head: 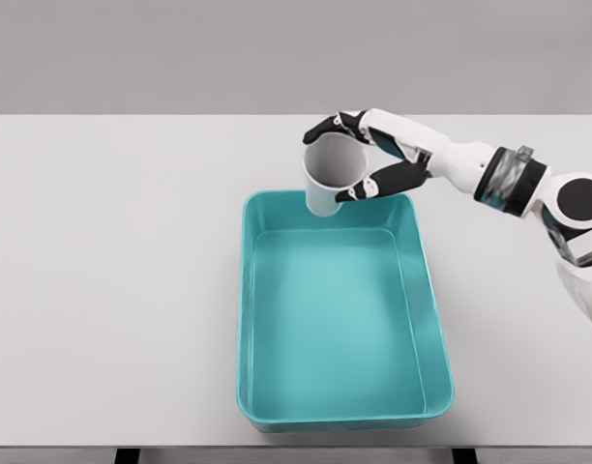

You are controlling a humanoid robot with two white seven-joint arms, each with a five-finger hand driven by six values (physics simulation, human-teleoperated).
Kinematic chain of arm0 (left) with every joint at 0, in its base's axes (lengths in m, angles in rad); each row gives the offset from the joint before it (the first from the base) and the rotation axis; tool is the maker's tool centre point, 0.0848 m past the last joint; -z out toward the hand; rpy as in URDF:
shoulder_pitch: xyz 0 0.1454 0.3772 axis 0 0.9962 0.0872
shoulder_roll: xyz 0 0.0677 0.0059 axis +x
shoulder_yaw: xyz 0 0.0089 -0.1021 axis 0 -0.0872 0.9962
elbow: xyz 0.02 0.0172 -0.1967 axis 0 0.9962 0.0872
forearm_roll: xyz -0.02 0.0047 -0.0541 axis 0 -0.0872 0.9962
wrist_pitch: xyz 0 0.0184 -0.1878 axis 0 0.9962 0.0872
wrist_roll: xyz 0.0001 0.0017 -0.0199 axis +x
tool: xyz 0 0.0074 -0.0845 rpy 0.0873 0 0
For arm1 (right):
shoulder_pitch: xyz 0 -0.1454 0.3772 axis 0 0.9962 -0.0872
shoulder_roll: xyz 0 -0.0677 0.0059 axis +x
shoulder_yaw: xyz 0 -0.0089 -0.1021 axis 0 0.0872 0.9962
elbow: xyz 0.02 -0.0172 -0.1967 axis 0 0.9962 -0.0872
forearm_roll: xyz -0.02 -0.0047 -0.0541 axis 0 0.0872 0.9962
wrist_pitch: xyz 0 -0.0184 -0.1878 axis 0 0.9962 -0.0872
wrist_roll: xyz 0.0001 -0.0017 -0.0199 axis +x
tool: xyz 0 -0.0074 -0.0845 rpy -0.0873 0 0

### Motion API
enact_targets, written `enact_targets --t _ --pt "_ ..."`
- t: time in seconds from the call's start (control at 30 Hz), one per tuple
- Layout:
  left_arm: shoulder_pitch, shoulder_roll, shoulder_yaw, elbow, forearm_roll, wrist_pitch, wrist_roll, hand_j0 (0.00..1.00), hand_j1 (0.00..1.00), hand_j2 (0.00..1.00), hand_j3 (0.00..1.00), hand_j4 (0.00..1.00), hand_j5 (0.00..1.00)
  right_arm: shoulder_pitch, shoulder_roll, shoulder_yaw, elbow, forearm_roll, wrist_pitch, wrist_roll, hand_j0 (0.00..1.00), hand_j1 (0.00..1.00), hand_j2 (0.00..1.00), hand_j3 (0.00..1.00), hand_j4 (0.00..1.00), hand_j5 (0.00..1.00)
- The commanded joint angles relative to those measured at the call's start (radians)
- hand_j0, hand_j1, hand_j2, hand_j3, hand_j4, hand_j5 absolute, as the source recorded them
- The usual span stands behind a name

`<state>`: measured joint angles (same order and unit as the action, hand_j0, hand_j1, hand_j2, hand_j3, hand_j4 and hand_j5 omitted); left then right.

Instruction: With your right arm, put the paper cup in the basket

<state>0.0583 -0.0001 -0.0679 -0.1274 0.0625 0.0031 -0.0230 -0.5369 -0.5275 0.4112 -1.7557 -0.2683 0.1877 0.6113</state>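
Grey table (103, 290) (grey wall behind) bears teal basket (257, 319).

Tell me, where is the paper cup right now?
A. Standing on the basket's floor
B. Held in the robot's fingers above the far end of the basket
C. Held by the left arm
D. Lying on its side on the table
B: the right hand grips the paper cup upright over the far rim of the teal basket.
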Motion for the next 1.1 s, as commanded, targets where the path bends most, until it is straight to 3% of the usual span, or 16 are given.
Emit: enact_targets --t 0.0,1.07 --pt "0.0 0.0 0.0 0.0 0.0 0.0 0.0 1.0 1.0 1.0 1.0 1.0 1.0 0.0 0.001 0.015 -0.001 -0.005 -0.001 0.0 0.68 0.68 0.68 0.68 0.68 0.68" --pt "0.0 0.0 -0.001 0.0 0.0 0.0 0.0 1.0 1.0 1.0 1.0 1.0 1.0 0.049 0.04 0.14 -0.001 -0.005 -0.011 0.0 0.69 0.69 0.69 0.69 0.69 0.69"
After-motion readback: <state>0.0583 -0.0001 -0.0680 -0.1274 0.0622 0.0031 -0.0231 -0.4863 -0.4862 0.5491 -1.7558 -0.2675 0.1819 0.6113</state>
